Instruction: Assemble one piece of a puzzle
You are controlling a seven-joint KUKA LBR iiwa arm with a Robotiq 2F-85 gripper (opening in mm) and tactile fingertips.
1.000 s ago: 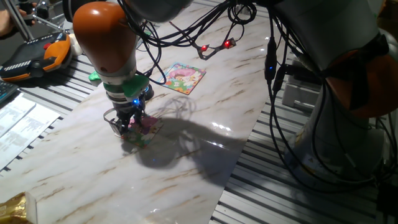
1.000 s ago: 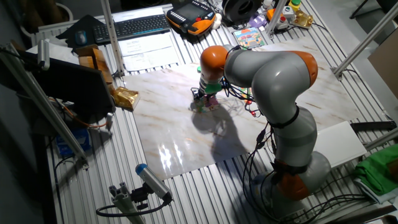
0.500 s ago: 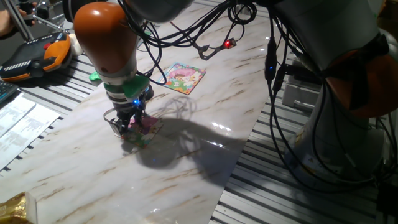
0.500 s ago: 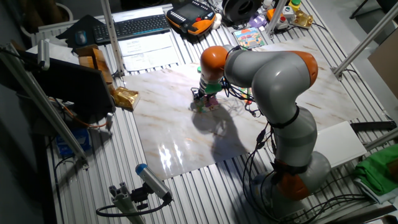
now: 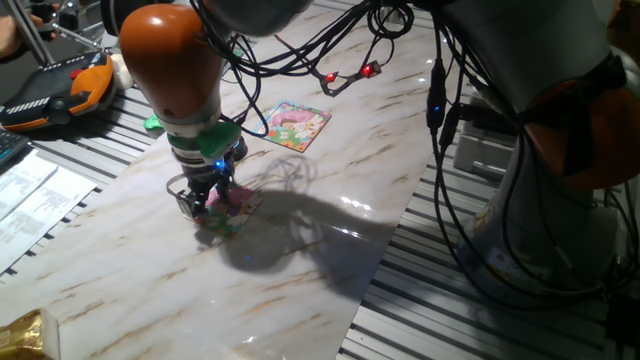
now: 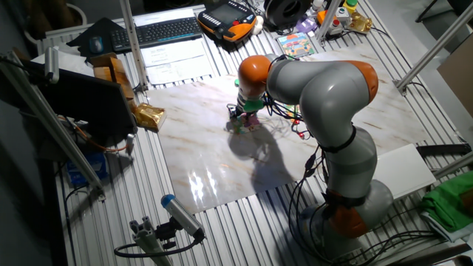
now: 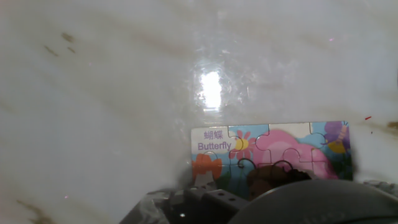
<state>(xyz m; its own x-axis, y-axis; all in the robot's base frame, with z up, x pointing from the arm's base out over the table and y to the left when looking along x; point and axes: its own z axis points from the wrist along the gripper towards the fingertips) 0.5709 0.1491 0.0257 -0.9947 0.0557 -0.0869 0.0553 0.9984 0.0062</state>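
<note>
As the arm stands low over the marble top, the contents read as follows.

Arm: grey and orange KUKA arm (image 6: pixel 325 81), bent over so that its orange wrist sits above the work spot; black cables trail from it across the table.

Gripper: gripper (image 5: pixel 208 203) pointing straight down, its tips at or just above the near puzzle board; a green ring and a blue light show on the hand above it. In the hand view the grey underside of the hand and, left of it, a dark finger fill the lower edge.

Fingers: part open, spread apart; the tips are dark and small in both fixed views, and the hand view does not show them clearly, so I cannot tell whether they are pinching anything.

Piece: not separately visible in any view; it cannot be told from the printed board under the gripper, so its exact place is unclear.

Near puzzle board: colourful board (image 7: pixel 273 149) lying flat on the table directly beneath the hand, printed "Butterfly" with pink, orange and blue patches; jigsaw seams show across it. A dark rounded shape (image 7: pixel 273 177) covers its lower middle edge, nature unclear.

Far puzzle board: second colourful board (image 5: pixel 294 125) lying flat, well apart from the gripper, toward the table's far side.

Table: pale marble slab (image 5: pixel 330 260) with brown veining, glossy, carrying the arm's shadow.

Surround: black and orange pendant (image 5: pixel 55 90) on the ribbed bench; keyboard (image 6: pixel 166 31) beyond the slab.
</note>
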